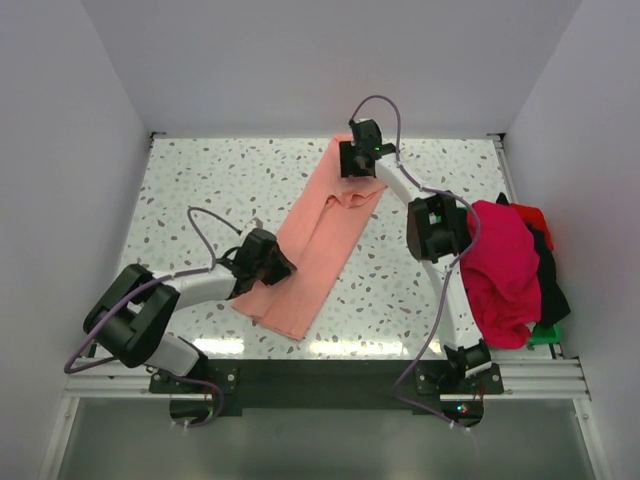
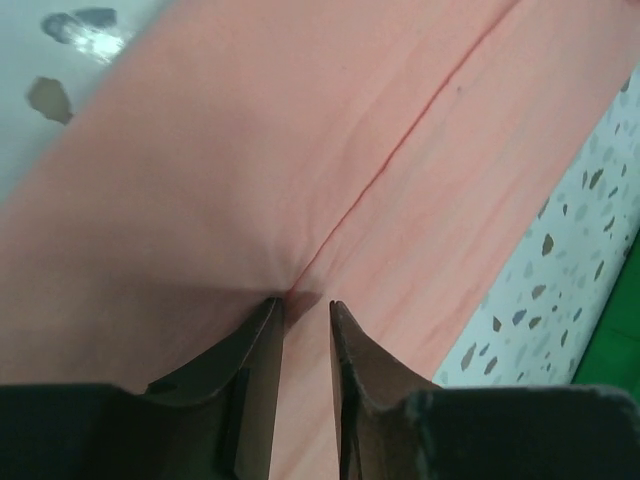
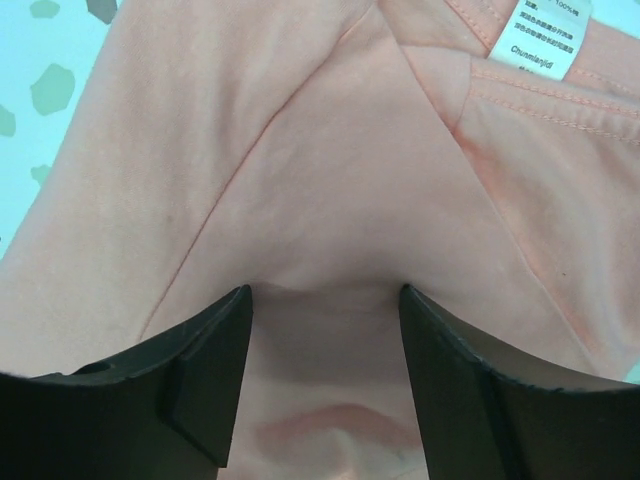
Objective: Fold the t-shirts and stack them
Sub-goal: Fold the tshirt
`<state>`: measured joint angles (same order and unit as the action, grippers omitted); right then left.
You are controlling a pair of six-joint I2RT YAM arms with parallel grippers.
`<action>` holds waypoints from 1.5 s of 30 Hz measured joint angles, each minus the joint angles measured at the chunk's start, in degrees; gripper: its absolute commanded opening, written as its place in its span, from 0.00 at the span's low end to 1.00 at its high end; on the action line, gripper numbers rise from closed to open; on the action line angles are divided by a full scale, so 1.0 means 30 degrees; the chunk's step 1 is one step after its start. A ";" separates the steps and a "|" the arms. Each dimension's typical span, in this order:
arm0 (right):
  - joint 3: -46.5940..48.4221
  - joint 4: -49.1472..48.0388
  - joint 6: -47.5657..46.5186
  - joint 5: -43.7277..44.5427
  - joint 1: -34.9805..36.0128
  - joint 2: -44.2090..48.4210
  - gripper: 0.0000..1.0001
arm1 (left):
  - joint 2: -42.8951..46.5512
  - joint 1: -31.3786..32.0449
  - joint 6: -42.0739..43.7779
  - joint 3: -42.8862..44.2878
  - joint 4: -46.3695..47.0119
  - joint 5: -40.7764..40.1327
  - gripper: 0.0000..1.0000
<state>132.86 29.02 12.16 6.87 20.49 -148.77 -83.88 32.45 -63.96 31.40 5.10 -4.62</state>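
Pink shirt (image 1: 318,240), folded lengthwise into a long, narrow band, lies diagonally across the middle of the table (image 1: 200,190), a flat top of white terrazzo pattern with grey and dark flecks. The band's far end is under the right gripper (image 1: 357,160) and its near end points towards the arm bases. The cloth is a soft, matte knit. A straight crease runs along the band, and shallow wrinkles gather near the far end. The left gripper (image 1: 272,262) sits at the band's left edge, towards the near end. In its wrist view the two dark, wedge-shaped fingers (image 2: 262,350) stand almost together, opening just above the pink cloth with nothing pinched between them, and the crease and fine puckers converge on their tips. In the right wrist view the black fingers (image 3: 215,350) stand wide apart with nothing clamped. Their tips rest on the cloth, which lies between them in a low, smooth swell. Above the tips are double-stitched seams and a white printed label (image 3: 550,35). At the table's right edge, well apart from the band, is a loose heap. A crumpled magenta shirt (image 1: 500,265) lies on top, a red shirt (image 1: 533,218) shows behind it, and a black shirt (image 1: 550,285) shows along its right side. The corner of a green tray (image 1: 545,335) juts out at the heap's near end.
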 measured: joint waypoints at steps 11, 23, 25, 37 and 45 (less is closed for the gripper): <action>-0.3133 0.0189 -0.0554 -0.0138 0.0015 0.2761 0.65 | 0.0153 0.0357 0.1770 0.3308 -0.2688 0.1020 0.40; -0.8313 -0.0823 0.1297 -0.0087 0.0612 0.7125 0.55 | 0.0058 -0.0066 0.4350 0.5144 -0.4736 -0.1122 0.40; -0.8939 -0.0809 0.1435 -0.0007 0.0794 0.6892 0.56 | -0.0058 -0.0284 0.4801 0.5144 -0.4983 -0.1392 0.40; -1.1846 -0.1727 0.2302 0.0364 0.0896 0.7118 0.06 | -0.0182 -0.0546 0.6033 0.4452 -0.5231 -0.1668 0.40; -1.3741 -0.2288 0.2812 0.0386 0.0903 0.8284 0.31 | -0.0175 -0.0874 0.6229 0.3504 -0.5217 -0.1632 0.39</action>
<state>91.64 22.15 20.60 8.03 23.20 -123.92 -84.40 29.82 -45.28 41.91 -10.55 -9.52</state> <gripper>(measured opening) 0.140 0.394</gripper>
